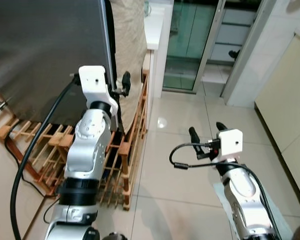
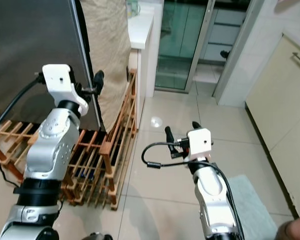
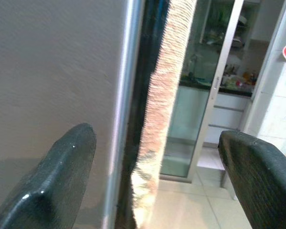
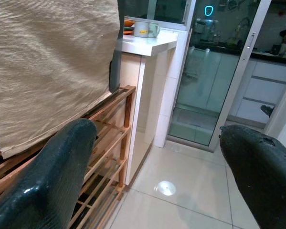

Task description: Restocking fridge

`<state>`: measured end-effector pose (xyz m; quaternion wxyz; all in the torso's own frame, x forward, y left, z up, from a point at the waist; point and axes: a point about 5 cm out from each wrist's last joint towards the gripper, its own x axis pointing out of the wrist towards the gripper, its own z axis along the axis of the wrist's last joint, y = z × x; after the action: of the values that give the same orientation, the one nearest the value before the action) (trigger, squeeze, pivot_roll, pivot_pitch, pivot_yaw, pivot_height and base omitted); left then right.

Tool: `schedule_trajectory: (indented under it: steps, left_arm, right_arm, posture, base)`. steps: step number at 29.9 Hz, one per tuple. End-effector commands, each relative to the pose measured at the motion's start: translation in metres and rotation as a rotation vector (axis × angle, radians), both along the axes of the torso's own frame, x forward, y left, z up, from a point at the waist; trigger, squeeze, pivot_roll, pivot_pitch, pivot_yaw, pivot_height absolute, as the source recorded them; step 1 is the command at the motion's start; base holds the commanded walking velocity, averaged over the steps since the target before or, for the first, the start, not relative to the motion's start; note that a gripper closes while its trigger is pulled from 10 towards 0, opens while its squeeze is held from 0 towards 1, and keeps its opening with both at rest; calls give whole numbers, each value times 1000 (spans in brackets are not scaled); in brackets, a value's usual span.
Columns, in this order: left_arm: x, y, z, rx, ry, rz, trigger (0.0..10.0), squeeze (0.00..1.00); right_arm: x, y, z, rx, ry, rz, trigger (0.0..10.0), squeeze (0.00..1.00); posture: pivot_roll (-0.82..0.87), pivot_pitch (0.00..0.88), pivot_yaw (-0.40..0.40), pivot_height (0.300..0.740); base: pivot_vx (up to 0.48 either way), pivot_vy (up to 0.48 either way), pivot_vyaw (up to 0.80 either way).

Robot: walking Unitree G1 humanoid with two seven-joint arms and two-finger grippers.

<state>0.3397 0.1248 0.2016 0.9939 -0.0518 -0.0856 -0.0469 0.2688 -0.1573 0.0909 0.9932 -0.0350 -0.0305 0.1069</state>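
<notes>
From the left eye, the fridge [image 1: 44, 55] stands at the far left, its grey steel door shut and its right edge meeting a beige cloth [image 1: 129, 40] that hangs beside it. The left pincer [image 1: 118, 85] is raised to that door edge, its black fingers spread, which I judge is the reach for pulling the door open, the first step of restocking. A low wooden rack [image 1: 129, 150] sits on the floor under the cloth and the fridge edge. The right pincer [image 1: 208, 132] hovers lower and to the right over bare floor tiles [image 1: 175, 165], fingers spread and holding nothing, probably kept clear so the door can swing.

The right eye gives the same layout, with a white table [image 2: 139, 27] just beyond the cloth and a glass sliding door [image 2: 182, 40] further back.

Through the left wrist camera, the two fingertips [image 3: 66, 167] sit wide apart with the door's bright metal edge strip [image 3: 126, 105] running between them and the dark gap next to the cloth beside it. That straddling fits a grip on the edge, though no contact is visible yet.

Through the right wrist camera, the fingers [image 4: 61, 162] frame the rack, the cloth and the white table, where cups [image 4: 145, 29] stand. No food or bottle for the fridge can be made out anywhere.
</notes>
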Motion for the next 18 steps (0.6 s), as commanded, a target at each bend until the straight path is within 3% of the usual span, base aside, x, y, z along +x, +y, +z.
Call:
schedule_trajectory:
  steps: [1, 12, 14, 18]
  left_arm:
    - [2, -6, 0, 3, 7, -12, 10000, 0]
    - [7, -21, -20, -11, 88, -56, 10000, 0]
    - [-1, -4, -24, 27, 62, -30, 10000, 0]
    - [-48, 41, -44, 156, 0, -20, 10000, 0]
  right_arm:
    - [1, -2, -3, 2, 19, -12, 10000, 0]
    - [-2, -3, -5, -3, 29, -12, 10000, 0]
    - [-6, -5, -1, 1, 10, -31, 10000, 0]
    - [-35, -17, 11, -22, -62, -78, 10000, 0]
  posture:
    - [-73, 0, -10, 740]
    - [-84, 0, -5, 740]
    - [-98, 0, 12, 740]
    - [-91, 0, 13, 740]
  base:
    - [0, 0, 0]
    - [0, 0, 0]
    - [0, 0, 0]
    - [0, 0, 0]
